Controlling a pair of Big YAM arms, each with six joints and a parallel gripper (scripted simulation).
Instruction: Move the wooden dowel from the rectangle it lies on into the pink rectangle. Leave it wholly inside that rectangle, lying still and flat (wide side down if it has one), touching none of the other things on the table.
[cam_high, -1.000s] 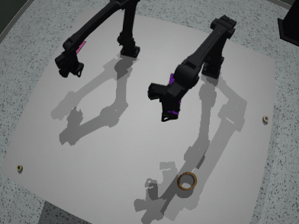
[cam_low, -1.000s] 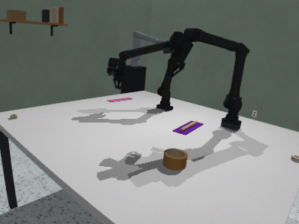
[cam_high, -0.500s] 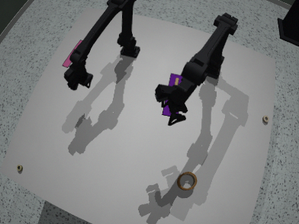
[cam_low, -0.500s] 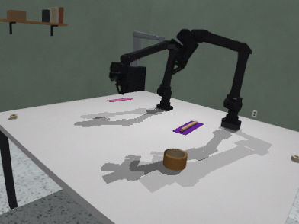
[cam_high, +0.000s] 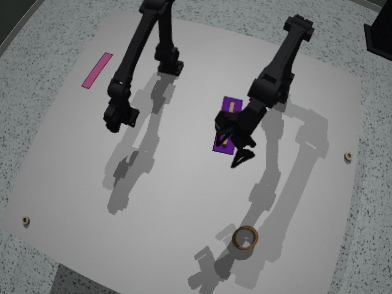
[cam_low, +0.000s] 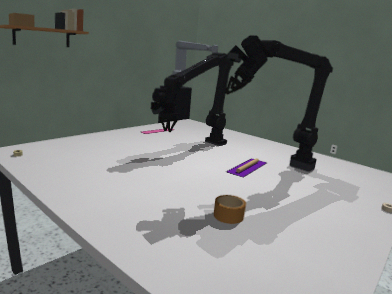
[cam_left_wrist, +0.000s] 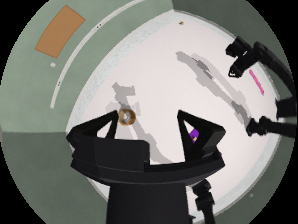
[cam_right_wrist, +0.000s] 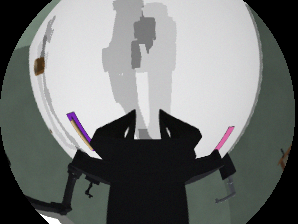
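Observation:
The wooden dowel (cam_high: 232, 106) (cam_low: 248, 166) (cam_right_wrist: 80, 133) lies flat on the purple rectangle (cam_high: 238, 103) (cam_low: 260, 162) (cam_right_wrist: 71, 115); the arm over it hides its middle in the top view. The pink rectangle (cam_high: 97, 70) (cam_low: 152, 131) (cam_left_wrist: 256, 82) (cam_right_wrist: 225, 138) is bare where it shows. My left gripper (cam_high: 226, 155) (cam_left_wrist: 147, 113) is wide open and empty, high above the table; in the top view it overlaps the purple rectangle. My right gripper (cam_low: 167, 130) (cam_right_wrist: 147, 112) is partly open and empty, raised above the table, on the pink rectangle's side.
A brown ring (cam_high: 233, 237) (cam_low: 230, 212) (cam_right_wrist: 39, 66) stands toward the table edge away from the arm bases. Small pale rings lie near opposite side edges, one (cam_high: 25, 220) (cam_low: 18, 153) on the pink rectangle's side and one (cam_high: 348, 156) (cam_low: 387, 207) on the other. Both arms are raised.

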